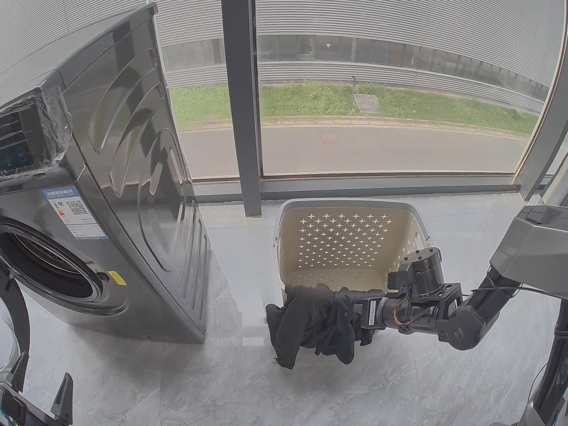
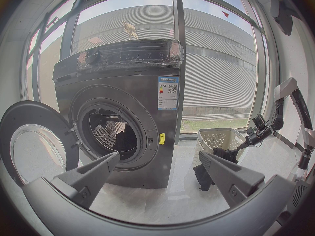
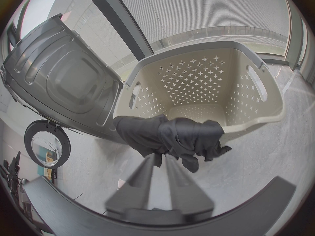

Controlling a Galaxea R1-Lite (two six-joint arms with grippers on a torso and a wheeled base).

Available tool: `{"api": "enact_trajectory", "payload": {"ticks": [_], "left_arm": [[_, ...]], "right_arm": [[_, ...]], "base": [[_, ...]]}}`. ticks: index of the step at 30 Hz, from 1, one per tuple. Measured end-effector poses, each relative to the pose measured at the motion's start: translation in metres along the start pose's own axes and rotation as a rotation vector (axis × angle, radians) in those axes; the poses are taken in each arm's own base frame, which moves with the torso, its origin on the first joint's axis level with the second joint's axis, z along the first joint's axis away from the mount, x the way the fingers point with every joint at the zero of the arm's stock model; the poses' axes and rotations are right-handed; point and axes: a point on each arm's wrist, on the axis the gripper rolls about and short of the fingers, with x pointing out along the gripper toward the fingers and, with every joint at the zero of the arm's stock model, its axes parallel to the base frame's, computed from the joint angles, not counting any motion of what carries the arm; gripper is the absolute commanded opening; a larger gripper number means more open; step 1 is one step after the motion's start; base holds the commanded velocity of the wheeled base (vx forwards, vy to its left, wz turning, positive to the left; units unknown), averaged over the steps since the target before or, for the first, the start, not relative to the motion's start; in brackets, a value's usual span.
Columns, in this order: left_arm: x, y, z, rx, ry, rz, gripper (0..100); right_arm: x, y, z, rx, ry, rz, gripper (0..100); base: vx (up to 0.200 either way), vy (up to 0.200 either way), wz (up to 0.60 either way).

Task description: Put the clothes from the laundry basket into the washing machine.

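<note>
Crumpled black cloth (image 1: 316, 323) hangs over the rim of a star-pierced cream basket (image 1: 349, 203); the left gripper (image 2: 159, 154) is spread wide facing the grey washing machine (image 2: 131, 92).

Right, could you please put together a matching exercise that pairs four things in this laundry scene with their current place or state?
Things
1. dark garment
2. laundry basket
3. washing machine door
4. left gripper

Places or states
A. swung open on its hinge
B. fingers apart, holding nothing
C. draped over the basket's near rim
D. standing on the floor by the window

Pairs: 1-C, 2-D, 3-A, 4-B
</note>
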Motion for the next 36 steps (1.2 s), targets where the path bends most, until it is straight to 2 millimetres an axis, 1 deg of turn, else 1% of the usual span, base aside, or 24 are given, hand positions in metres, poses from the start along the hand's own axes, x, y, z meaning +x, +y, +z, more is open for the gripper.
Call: {"api": "enact_trajectory", "payload": {"ticks": [3, 12, 21, 29, 30, 36], "left_arm": [[0.000, 0.000, 0.000, 0.001, 0.000, 0.000, 100], [0.000, 0.000, 0.000, 0.000, 0.000, 0.000, 100], [0.000, 0.000, 0.000, 0.000, 0.000, 0.000, 100], [0.000, 0.000, 0.000, 0.000, 0.000, 0.000, 100], [0.000, 0.000, 0.000, 0.000, 0.000, 0.001, 100], [0.000, 0.000, 0.000, 0.001, 0.000, 0.000, 100]], "right_arm": [[0.008, 0.000, -0.001, -0.003, -0.014, 0.004, 100], [0.033, -0.007, -0.002, 0.004, -0.002, -0.015, 100], [0.063, -0.024, 0.005, 0.030, -0.011, -0.081, 100], [0.089, -0.033, 0.016, 0.045, -0.060, -0.125, 100], [0.092, -0.034, 0.018, 0.047, -0.066, -0.126, 0], [0.107, -0.039, 0.019, 0.055, -0.091, -0.137, 0]], "base": [[-0.200, 0.000, 0.00], [0.000, 0.000, 0.00], [0.000, 0.000, 0.00], [0.000, 0.000, 0.00], [0.000, 0.000, 0.00], [0.000, 0.000, 0.00]]}}
